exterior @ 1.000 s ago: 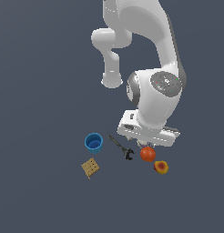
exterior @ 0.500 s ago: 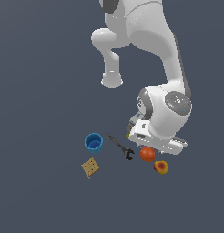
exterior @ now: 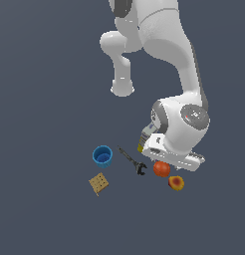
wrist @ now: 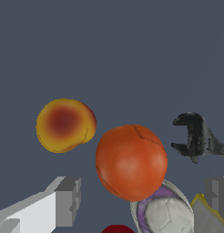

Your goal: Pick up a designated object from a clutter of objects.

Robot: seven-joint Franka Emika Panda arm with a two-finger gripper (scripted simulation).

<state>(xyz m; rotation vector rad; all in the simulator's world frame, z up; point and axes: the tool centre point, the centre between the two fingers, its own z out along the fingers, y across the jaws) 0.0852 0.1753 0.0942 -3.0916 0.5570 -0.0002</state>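
The designated object, a plain orange sphere (wrist: 131, 161) with faint dark seams, fills the middle of the wrist view. In the exterior view the orange sphere (exterior: 161, 169) peeks out just below the white hand. My gripper (wrist: 143, 196) is open, its two grey fingers (wrist: 68, 200) standing wide apart on either side of the sphere without touching it. Around it lies the clutter: a peach-like fruit (wrist: 64, 124) with a red patch, a black wrench (wrist: 198, 138), a small white ball (wrist: 164, 214), a sliver of a red fruit (wrist: 117, 228) and a yellow-edged box (wrist: 207, 214).
Towards the exterior view's left sit a blue cup (exterior: 102, 156) and a tan waffle square (exterior: 98, 183). The wrench (exterior: 132, 162) lies between the cup and the sphere, and the peach-like fruit (exterior: 176, 183) is just beyond the sphere. The arm's hand (exterior: 177, 158) hides the ball and red fruit there.
The arm has bent down and swung towards the exterior view's right, bringing the hand low over the fruits. None of the objects has shifted.
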